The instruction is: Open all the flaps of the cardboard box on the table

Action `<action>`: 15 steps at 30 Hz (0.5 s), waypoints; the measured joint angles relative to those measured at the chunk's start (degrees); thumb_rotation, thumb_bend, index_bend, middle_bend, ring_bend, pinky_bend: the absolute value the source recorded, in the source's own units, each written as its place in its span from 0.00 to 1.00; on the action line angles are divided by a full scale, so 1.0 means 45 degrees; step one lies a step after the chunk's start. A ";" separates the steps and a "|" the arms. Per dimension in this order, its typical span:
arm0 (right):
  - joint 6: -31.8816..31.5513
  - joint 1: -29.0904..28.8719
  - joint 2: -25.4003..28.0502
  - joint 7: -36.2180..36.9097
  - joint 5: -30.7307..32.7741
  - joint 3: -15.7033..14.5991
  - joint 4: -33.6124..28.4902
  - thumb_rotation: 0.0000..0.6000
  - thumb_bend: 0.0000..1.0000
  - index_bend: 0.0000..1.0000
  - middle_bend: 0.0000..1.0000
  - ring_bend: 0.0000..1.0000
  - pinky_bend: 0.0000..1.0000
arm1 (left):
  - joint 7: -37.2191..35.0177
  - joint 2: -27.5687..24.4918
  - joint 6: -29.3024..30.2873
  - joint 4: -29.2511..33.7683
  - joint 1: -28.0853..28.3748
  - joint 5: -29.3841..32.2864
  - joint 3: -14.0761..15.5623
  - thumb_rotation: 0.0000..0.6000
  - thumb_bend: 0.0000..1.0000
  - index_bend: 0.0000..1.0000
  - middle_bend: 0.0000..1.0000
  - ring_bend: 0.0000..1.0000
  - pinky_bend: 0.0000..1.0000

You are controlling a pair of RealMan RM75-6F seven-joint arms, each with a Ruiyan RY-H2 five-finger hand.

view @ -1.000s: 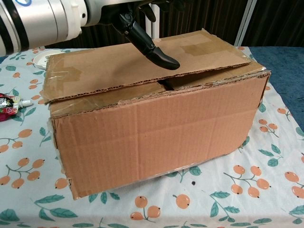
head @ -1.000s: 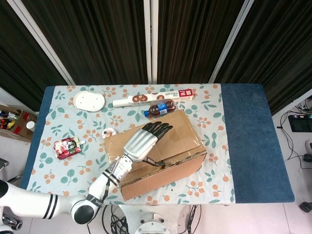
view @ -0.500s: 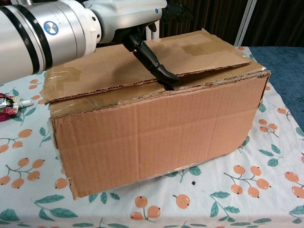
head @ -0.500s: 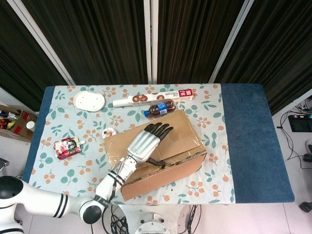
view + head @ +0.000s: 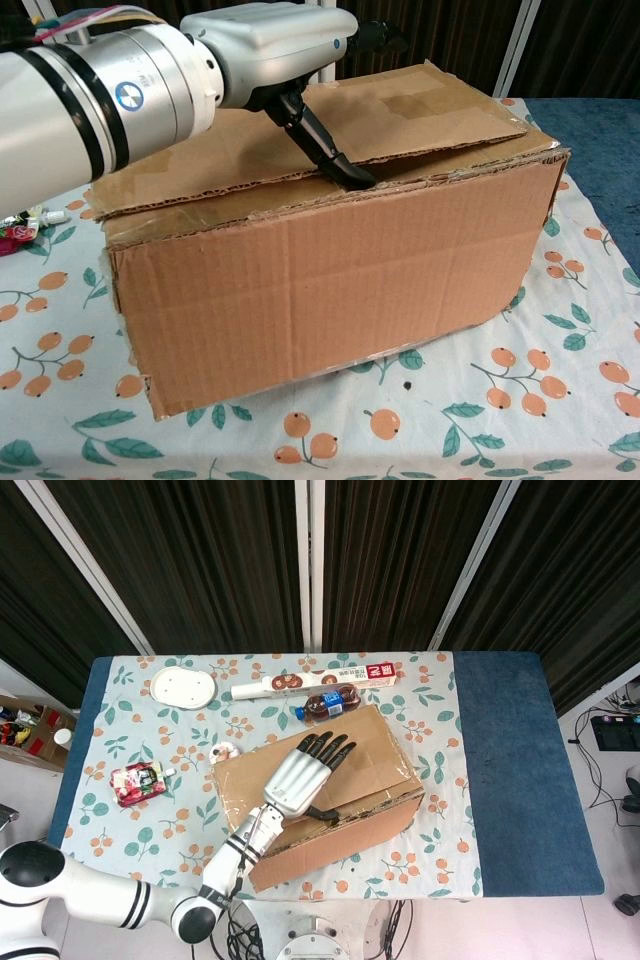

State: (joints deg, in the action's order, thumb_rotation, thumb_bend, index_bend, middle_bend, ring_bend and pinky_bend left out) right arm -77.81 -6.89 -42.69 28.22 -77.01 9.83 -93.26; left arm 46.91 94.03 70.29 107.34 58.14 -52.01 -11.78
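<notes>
The brown cardboard box sits mid-table, its long top flap lying nearly flat with a thin gap under its front edge. My left hand hovers palm-down above that flap, fingers stretched out across it toward the far side. In the chest view the left hand hovers just over the flap, and its dark thumb points down with its tip resting on the box top just in front of the flap's front edge. The box front faces me, closed. My right hand shows in neither view.
Behind the box lie a dark drink bottle and a long printed carton. A white plate is at the far left, a red snack pouch at the left, a small round item near the box corner. Blue tabletop spans the right.
My left hand slid slightly right and lowered toward the flap; the thumb, earlier above the flap, has dropped and slipped its tip into the gap at the flap's front edge.
</notes>
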 measured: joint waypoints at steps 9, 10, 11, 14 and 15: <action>-0.0009 0.0008 -0.0051 0.0109 -0.0135 0.0001 0.0035 1.00 0.15 0.00 0.00 0.00 0.00 | 0.0565 -0.0015 0.0771 0.0056 -0.0244 -0.0680 0.0165 0.82 0.15 0.01 0.05 0.07 0.17; -0.0012 0.0011 -0.0056 0.0113 -0.0147 -0.0002 0.0035 1.00 0.15 0.00 0.00 0.00 0.00 | 0.0608 -0.0040 0.0876 0.0113 -0.0298 -0.0782 0.0187 0.83 0.18 0.01 0.05 0.07 0.16; -0.0014 0.0015 -0.0060 0.0113 -0.0153 -0.0004 0.0034 1.00 0.15 0.00 0.00 0.00 0.00 | 0.0643 -0.0061 0.0965 0.0157 -0.0339 -0.0870 0.0202 0.83 0.20 0.01 0.05 0.07 0.16; -0.0018 0.0020 -0.0051 0.0118 -0.0164 0.0000 0.0009 1.00 0.16 0.00 0.00 0.00 0.00 | 0.0832 -0.0128 0.1360 0.0295 -0.0479 -0.1225 0.0236 0.86 0.24 0.01 0.05 0.07 0.17; -0.0035 0.0026 -0.0044 0.0120 -0.0170 0.0005 -0.0003 1.00 0.16 0.00 0.00 0.00 0.00 | 0.0941 -0.0144 0.1518 0.0322 -0.0522 -0.1355 0.0245 0.91 0.25 0.01 0.05 0.07 0.17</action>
State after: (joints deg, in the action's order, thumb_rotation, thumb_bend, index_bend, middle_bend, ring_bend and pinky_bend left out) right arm -77.97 -6.77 -42.89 28.76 -77.77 9.85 -93.27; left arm 51.15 93.39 77.13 108.79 55.79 -58.11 -10.68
